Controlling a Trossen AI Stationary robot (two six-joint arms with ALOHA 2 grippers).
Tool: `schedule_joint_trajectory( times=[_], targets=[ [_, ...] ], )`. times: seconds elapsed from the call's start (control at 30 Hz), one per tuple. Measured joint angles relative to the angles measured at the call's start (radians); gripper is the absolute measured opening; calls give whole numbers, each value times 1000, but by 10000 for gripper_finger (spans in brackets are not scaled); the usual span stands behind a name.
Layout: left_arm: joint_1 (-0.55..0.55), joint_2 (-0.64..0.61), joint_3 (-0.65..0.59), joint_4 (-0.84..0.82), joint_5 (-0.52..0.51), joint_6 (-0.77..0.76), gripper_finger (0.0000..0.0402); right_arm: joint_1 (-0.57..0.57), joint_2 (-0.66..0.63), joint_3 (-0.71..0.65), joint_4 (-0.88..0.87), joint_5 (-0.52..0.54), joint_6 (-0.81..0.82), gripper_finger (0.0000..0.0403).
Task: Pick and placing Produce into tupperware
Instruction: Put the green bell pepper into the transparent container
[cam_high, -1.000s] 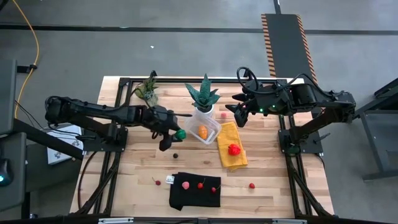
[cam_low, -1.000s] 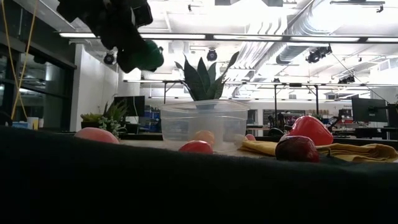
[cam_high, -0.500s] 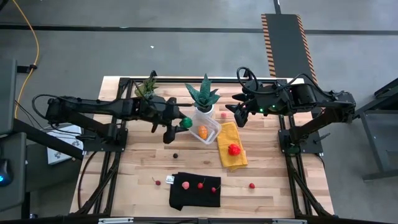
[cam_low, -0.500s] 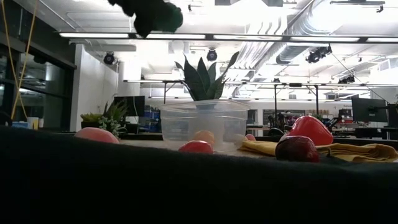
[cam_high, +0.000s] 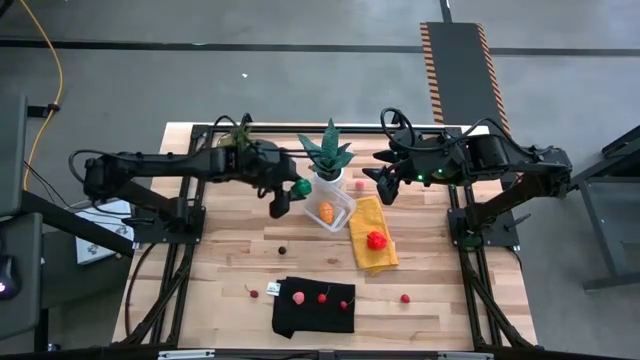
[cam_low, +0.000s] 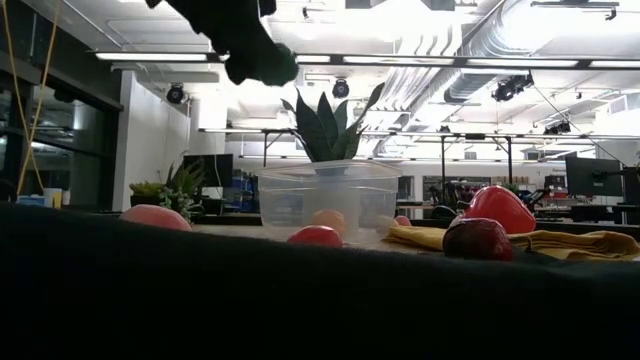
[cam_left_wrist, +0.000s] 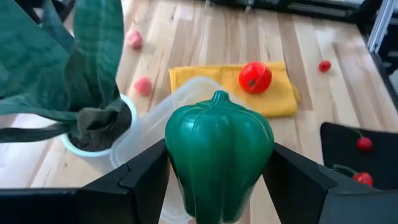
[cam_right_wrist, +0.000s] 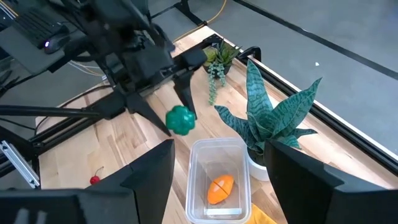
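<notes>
My left gripper (cam_high: 291, 193) is shut on a green toy pepper (cam_high: 300, 187), held in the air just left of the clear tupperware (cam_high: 338, 200). The pair also shows in the low view (cam_low: 262, 58) and the right wrist view (cam_right_wrist: 181, 119). The tupperware holds an orange toy (cam_high: 326, 211). A red toy (cam_high: 376, 240) lies on a yellow cloth (cam_high: 372, 258). Small red and pink toys (cam_high: 322, 297) lie on a black cloth (cam_high: 315, 308). My right gripper (cam_high: 385, 186) is open and empty, right of the tupperware. My left gripper pinches the green pepper by its two opposite sides (cam_left_wrist: 177, 155) between its two fingers (cam_left_wrist: 146, 183). The fingers come slanting from the table's left and above. The pepper is lifted clear, its stem end (cam_left_wrist: 219, 97) pointing away from the wrist, toward the tupperware (cam_left_wrist: 155, 121).
A spiky plant in a white pot (cam_high: 328, 160) stands just behind the tupperware, and a smaller plant (cam_high: 235, 140) stands at the far left. Loose toys lie on the wood: a dark one (cam_high: 283, 250), a pink one (cam_high: 359, 185), a red one (cam_high: 405, 297).
My left gripper has carried the green pepper up and toward the table's far edge and right, staying just left of the tupperware. It has stayed shut on the pepper.
</notes>
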Motion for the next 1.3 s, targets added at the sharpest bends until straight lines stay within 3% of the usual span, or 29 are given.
schedule_joint_trajectory(
  times=[0.3,1.0,1.3],
  targets=[
    [-3,90,0,15,3,-47,227,0,0,0,0,0,-3,238],
    [-3,99,0,74,-55,-203,227,0,0,0,0,0,-11,238],
    [-3,167,0,74,-56,-227,227,0,0,0,0,0,-12,238]
  ],
)
